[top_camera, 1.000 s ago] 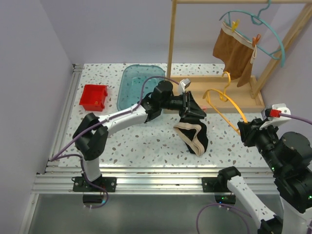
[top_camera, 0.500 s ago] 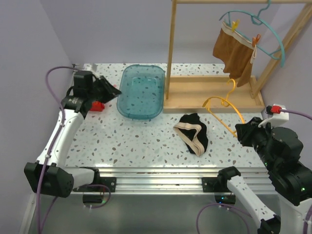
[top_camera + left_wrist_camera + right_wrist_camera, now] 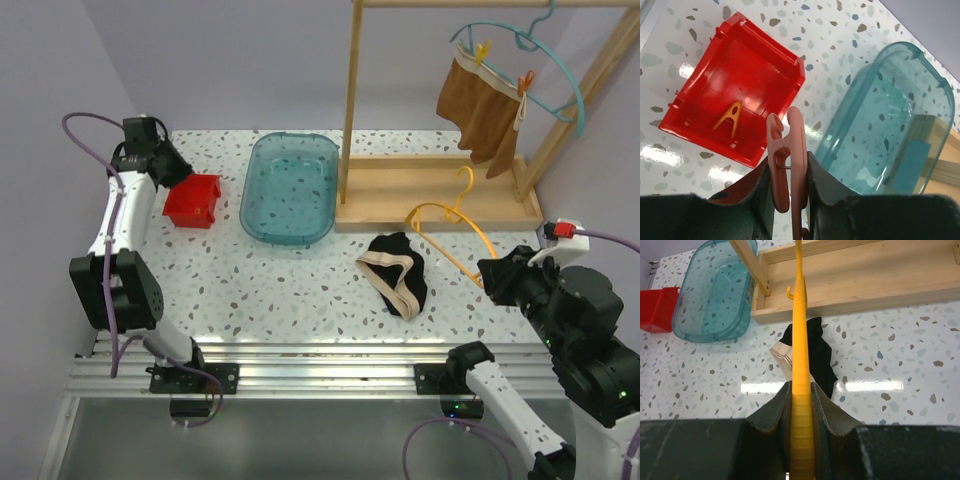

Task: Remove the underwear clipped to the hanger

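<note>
The left gripper [image 3: 788, 172] is pressed together on a salmon-pink plastic clothes peg [image 3: 787, 150], which stands upright between its two pads. Just beyond those fingertips sits a small red plastic bin [image 3: 740, 70] with an orange peg [image 3: 729, 117] lying on its floor. Past the bin, on the side away from the wall, is an oval translucent teal tub [image 3: 860, 85], near the bin but not touching it.

The right gripper [image 3: 800, 390] is clamped on the bar of a yellow plastic hanger [image 3: 800, 330], whose hook end reaches ahead over the flat wooden base [image 3: 865, 285] of a wooden clothes rack [image 3: 350, 100]. Ahead of this gripper and a little to its left, the black underwear with a beige waistband [image 3: 398, 275] lies crumpled on the speckled white table [image 3: 300, 290], off the hanger and partly under its bar in the wrist view.

Farther off, above the rack's base, the plain rust-brown underwear [image 3: 480, 110] hangs from a teal hanger [image 3: 555, 75], fastened by a yellow peg [image 3: 484, 50] and an orange one [image 3: 525, 82].
</note>
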### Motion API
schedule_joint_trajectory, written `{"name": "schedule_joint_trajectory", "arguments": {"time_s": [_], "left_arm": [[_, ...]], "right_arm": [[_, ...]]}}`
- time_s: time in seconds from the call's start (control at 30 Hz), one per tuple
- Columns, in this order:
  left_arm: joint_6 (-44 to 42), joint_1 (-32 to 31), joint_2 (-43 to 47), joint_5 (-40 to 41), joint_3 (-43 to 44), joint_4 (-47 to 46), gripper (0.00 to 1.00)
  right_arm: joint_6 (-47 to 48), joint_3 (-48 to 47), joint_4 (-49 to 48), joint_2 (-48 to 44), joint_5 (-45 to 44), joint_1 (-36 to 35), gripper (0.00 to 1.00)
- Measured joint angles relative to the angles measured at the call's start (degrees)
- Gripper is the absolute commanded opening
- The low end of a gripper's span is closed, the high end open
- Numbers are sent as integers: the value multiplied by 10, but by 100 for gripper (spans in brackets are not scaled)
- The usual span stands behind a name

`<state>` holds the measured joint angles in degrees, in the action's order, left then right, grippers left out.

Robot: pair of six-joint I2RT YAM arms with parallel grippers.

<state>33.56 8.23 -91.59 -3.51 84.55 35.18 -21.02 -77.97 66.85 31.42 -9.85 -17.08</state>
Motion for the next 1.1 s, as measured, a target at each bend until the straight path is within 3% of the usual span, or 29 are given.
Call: {"name": "schedule_joint_trajectory", "arguments": {"time_s": [0.1, 0.23, 0.27, 0.57, 0.73, 0.83, 1.1], "left_arm": [[-3, 12, -54, 2, 37, 5, 65], [-8, 16, -99, 9, 67, 9, 96], [-12, 16, -103, 9, 68, 10, 100], [-17, 16, -83, -3, 65, 13, 100], [-17, 16, 13, -44, 35, 23, 100], [-13, 16, 101, -82, 9, 17, 100], [39, 16, 294, -220, -145, -33, 100]], "right_arm": [[-1, -4, 5, -2, 3, 0, 0], [-2, -12, 19, -5, 3, 0, 0], [-2, -13, 22, -6, 3, 0, 0], [-4, -24, 50, -7, 4, 0, 4], [2, -47, 95, -7, 34, 0, 23], [5, -76, 106, -8, 38, 0, 0], [-3, -109, 108, -27, 71, 0, 0]]}}
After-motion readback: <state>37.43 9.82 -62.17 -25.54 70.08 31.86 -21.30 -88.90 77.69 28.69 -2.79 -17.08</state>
